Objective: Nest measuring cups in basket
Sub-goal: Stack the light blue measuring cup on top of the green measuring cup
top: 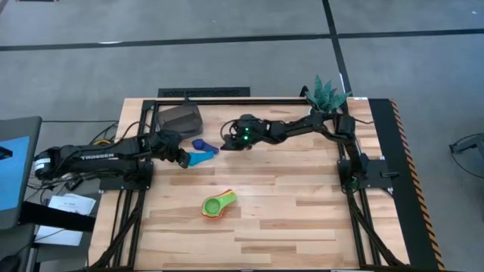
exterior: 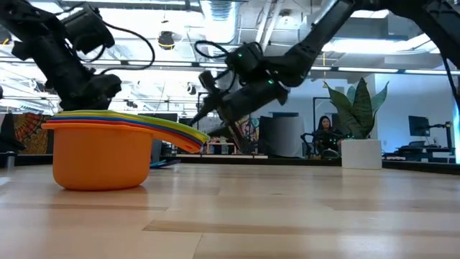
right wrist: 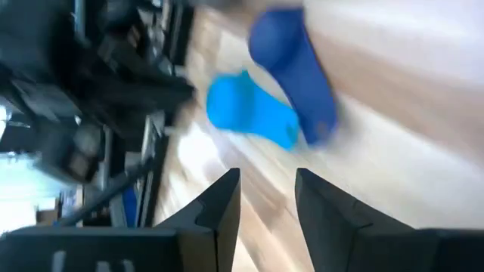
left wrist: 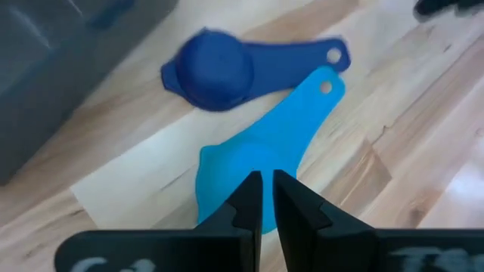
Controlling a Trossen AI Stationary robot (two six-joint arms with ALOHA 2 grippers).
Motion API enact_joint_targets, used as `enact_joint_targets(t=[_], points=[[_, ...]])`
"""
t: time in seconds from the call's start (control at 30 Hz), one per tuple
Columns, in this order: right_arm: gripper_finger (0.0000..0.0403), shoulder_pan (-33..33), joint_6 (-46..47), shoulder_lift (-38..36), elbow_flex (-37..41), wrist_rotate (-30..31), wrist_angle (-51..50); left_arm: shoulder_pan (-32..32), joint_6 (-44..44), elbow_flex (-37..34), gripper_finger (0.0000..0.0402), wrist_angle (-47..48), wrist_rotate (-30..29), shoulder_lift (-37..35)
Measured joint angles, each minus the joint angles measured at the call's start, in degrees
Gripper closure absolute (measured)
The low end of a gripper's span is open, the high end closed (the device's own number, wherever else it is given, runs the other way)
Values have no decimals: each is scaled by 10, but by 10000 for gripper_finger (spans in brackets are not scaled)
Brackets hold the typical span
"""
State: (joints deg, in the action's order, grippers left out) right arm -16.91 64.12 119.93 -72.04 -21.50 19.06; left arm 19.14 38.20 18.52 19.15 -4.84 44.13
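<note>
A: Checking the left gripper [left wrist: 263,198] first. Where does it sit?

B: At the back left of the table [top: 302,227], just in front of the basket [top: 180,117]. Its fingers are pinched nearly together on the rim of the light blue cup [left wrist: 253,162], so I log it as clamped on that cup.

A: Cup position?

B: Light blue cup on the wood, handle pointing away from the left gripper. The dark blue cup [left wrist: 219,66] lies bowl-down just beside it, handles close together; touching or not, I cannot tell. Seen from above, both lie a little right of the basket.

A: Right gripper [right wrist: 266,198]?

B: Reached in from the right side, it hovers near the back centre of the table, aimed at the two blue cups. Fingers stand apart with a clear gap, nothing between them.

A: Other cups?

B: A nested stack [top: 218,204] sits well apart, toward the front middle of the table. Orange is outermost; green shows inside from above; yellow and red edges show in the low view. Inside of the basket cannot be seen.

A: Anything else?

B: A plant in a white pot [top: 327,94] stands at the back right corner.
</note>
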Motion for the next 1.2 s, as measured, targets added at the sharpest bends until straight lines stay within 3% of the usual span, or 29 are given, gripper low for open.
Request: enact_joint_targets(t=[0.13,0.5,0.9,1.2], points=[[254,3,-3,20,-45,-3,-66,0,3,0,381,-1,12,40],[254,9,4,100,-137,-45,-122,0,2,1,381,-21,20,76],[258,3,7,156,-217,-30,-141,0,-14,1,381,-24,21,76],[266,0,-12,160,-227,8,-182,0,-18,1,381,-23,24,76]])
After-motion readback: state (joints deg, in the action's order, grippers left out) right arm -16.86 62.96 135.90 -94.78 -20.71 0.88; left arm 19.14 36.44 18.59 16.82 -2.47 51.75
